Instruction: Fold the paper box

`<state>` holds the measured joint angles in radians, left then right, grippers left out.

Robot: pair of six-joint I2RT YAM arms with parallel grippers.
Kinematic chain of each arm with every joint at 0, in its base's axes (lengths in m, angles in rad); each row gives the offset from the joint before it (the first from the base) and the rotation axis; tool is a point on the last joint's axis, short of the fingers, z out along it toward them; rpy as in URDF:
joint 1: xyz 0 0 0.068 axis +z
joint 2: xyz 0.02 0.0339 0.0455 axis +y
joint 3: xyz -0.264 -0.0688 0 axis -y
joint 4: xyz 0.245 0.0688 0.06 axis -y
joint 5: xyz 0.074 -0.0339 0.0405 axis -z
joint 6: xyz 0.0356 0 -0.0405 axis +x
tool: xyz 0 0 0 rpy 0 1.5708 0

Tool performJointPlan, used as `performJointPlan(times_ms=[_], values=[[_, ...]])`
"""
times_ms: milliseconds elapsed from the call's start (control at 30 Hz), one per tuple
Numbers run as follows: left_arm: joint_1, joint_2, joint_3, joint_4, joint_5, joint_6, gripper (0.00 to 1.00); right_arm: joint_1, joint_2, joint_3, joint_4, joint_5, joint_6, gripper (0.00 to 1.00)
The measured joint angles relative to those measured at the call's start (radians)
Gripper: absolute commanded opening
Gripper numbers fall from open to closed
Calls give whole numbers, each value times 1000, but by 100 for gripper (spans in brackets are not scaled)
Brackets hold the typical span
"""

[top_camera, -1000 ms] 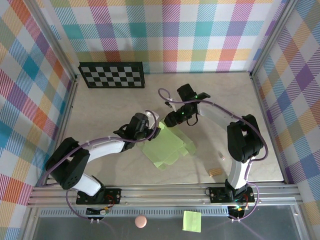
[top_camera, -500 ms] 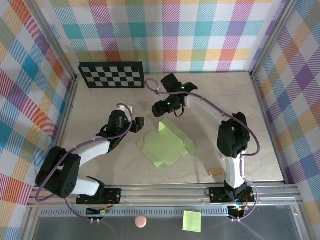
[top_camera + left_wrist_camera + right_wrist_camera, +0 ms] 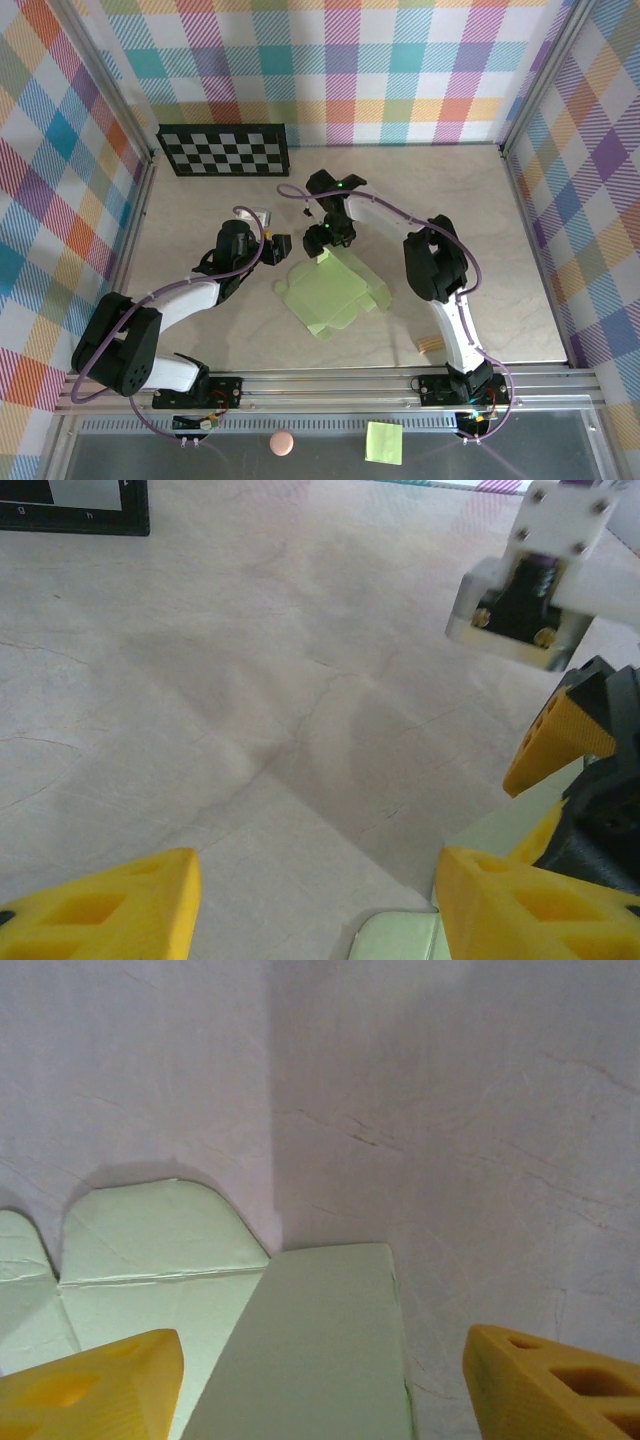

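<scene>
Paper box: your paper box (image 3: 330,292) lies loose on the desk (image 3: 200,200), well out from the arm bases. It has hardly shifted in the last second, flaps splayed, nobody holding it.
Left claw: your left claw (image 3: 279,246) has come off the box's left edge and backed away leftward. It's released, nothing between the fingers, and the card's corner sits just beside its right finger.
Right claw: your right claw (image 3: 322,240) has shifted a little left and come down and now hangs over the box's far edge. It's spread wide and empty, with a rounded flap (image 3: 160,1225) lying below.
Meaning: you've let go on both sides, which reads as a re-grip between folds. Most of the folding looks still ahead.
</scene>
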<state>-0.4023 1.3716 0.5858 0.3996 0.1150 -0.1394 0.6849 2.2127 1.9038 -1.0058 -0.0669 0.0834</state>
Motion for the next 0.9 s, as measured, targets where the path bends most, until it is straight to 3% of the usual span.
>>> performJointPlan(times_ms=[367, 900], values=[[0, 3, -1, 3, 0, -3, 61, 4, 47, 20, -12, 27, 14, 61], [2, 12, -8, 5, 8, -3, 61, 18, 48, 32, -9, 73, -10, 34]])
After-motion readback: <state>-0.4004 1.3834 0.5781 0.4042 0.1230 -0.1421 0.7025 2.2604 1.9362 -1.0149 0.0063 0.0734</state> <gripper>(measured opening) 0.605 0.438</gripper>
